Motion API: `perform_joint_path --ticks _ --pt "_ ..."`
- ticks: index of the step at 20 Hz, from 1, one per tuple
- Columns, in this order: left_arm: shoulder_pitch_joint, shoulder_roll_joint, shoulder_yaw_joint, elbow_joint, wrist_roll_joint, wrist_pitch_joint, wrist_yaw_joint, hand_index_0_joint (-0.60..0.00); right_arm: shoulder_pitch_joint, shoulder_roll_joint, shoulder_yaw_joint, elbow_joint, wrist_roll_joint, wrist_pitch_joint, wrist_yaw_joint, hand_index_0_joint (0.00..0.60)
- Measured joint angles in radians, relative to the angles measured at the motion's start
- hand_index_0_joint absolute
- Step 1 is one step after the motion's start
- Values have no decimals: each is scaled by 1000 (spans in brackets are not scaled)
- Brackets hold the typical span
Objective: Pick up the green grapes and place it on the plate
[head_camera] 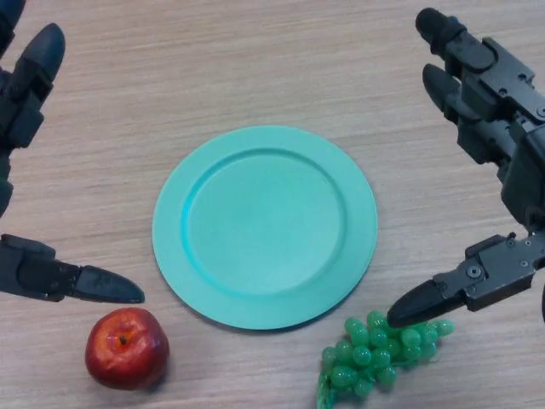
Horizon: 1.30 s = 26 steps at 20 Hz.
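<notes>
A bunch of green grapes [375, 354] lies on the wooden table just below the right rim of a teal plate [264, 226], which has nothing on it. My right hand [502, 162] hovers open at the right side, its fingers straight and pointing away. Its thumb tip [417, 307] sits right over the top of the grapes; contact cannot be judged. My left hand [25, 94] is open at the left edge, with its thumb [94, 285] stretched toward the plate.
A red apple [126, 348] rests on the table at the lower left, just below my left thumb and off the plate.
</notes>
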Motion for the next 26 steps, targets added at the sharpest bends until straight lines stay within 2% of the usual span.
perform_joint_path --ticks 6,10,11,12,14,16,18,23,26 --pt "-2 5 62 0 0 0 15 0 22 -1 -4 0 10 -33 31 0" --pt "-2 5 61 0 0 0 15 0 32 -2 -7 10 12 -62 29 0" --pt "-1 5 60 0 0 0 16 0 47 -4 -8 26 12 -107 30 0" --pt "-1 5 54 10 4 -7 15 0 84 -14 -8 70 8 -218 49 0" --pt "-1 4 39 58 42 -36 12 0 161 -19 -7 151 -12 -365 147 0" --pt "0 1 31 126 91 -81 -1 0 221 -19 -3 229 -60 -438 234 0" --pt "6 -3 30 145 138 -99 0 0 261 -16 -1 328 -145 -611 277 0" --pt "19 -29 -8 144 161 -142 -2 0 288 1 66 551 -246 -827 284 0" --pt "25 -37 -7 144 161 -142 -2 0 279 3 83 684 -329 -954 251 0"
